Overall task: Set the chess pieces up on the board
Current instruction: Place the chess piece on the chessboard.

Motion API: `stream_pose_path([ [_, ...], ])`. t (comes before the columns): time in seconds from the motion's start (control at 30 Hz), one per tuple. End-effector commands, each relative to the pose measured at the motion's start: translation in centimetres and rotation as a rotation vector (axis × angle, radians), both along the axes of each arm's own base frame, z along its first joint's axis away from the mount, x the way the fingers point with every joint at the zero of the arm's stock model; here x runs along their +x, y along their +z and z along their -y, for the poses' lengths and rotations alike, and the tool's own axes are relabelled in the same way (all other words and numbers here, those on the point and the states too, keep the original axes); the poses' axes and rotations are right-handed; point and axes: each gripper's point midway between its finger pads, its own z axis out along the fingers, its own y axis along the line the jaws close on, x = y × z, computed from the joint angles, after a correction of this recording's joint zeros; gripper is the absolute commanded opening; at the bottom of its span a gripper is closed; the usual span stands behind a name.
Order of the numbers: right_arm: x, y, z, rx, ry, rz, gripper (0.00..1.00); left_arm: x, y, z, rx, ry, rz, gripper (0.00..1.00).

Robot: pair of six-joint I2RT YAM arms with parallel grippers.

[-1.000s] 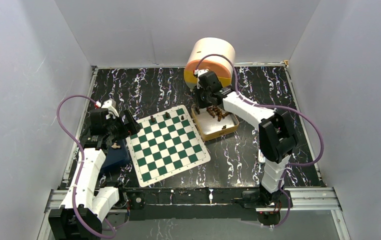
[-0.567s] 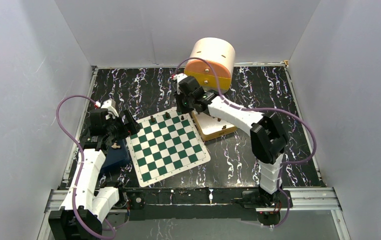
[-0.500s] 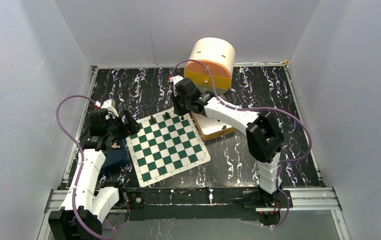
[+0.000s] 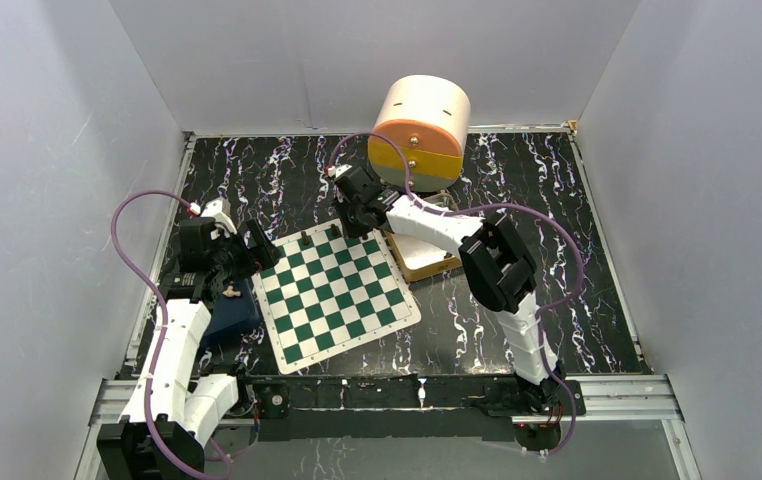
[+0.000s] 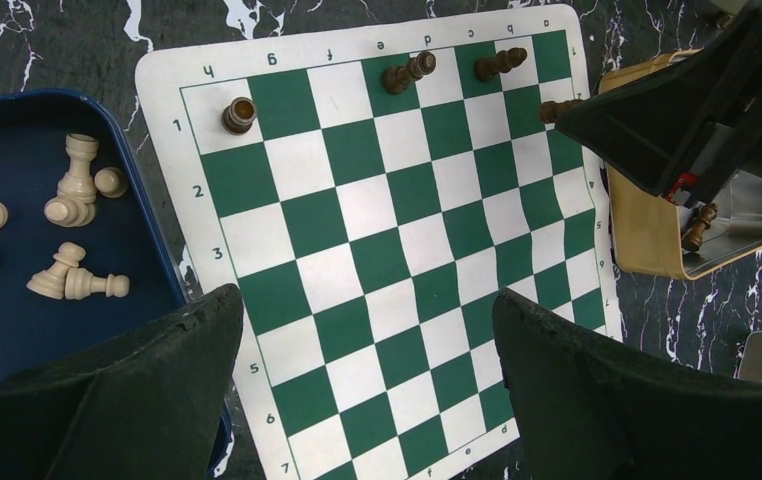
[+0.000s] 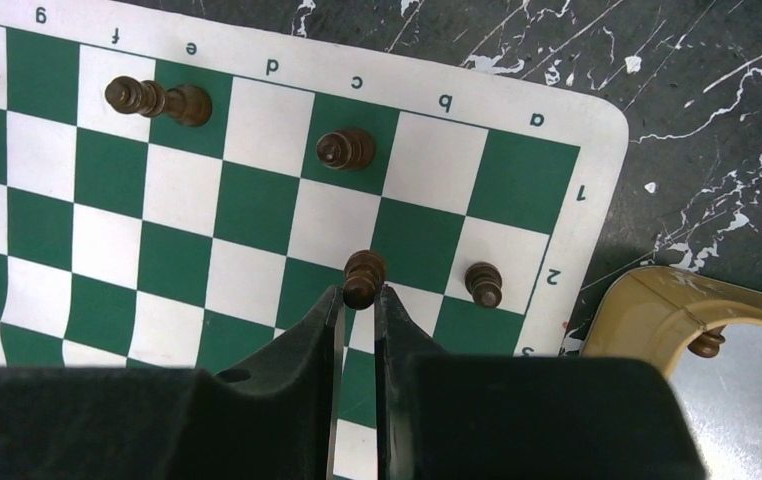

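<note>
Black marbled tabletop carries the green-and-white board (image 4: pixel 335 290), with four dark chess pieces (image 6: pixel 345 148) standing on its two far ranks. The right gripper (image 6: pixel 359 300) is clamped on a fifth dark chessman (image 6: pixel 364 277) over the board's corner nearest the tan tray (image 6: pixel 657 300). The left gripper (image 5: pixel 367 305) hangs with fingers wide apart above the board, beside the blue tray (image 5: pixel 17 290) of white pieces (image 5: pixel 72 185).

The top camera looks down from above and behind the arms over the whole table (image 4: pixel 257 170). The 2 wrist cameras face down at the board (image 5: pixel 377 250) — the left from higher up, the right close in — and share its corner beside the tan tray (image 5: pixel 647 235).
</note>
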Motion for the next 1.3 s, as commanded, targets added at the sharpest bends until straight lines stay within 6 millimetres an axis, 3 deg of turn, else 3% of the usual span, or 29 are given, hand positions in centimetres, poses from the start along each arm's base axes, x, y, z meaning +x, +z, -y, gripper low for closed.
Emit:
stream_pose_path([
  [0.0,1.2,1.4,-1.0,0.018,-0.017,0.026,0.15,0.2,1.1,-0.1,0.007,0.003,0.039,0.91],
  [0.67,1.8,-1.5,-0.2,-0.073,-0.05,-0.013,0.16,0.2,1.2,-0.2,0.009,0.005,0.043,0.91],
  [1.07,1.9,-2.5,0.4,-0.117,-0.052,-0.023,0.19,0.2,1.2,-0.4,0.019,0.013,0.039,0.91],
  [1.27,2.2,-2.0,0.3,-0.11,-0.044,-0.009,0.22,0.2,1.1,-0.4,0.02,0.011,0.034,0.91],
])
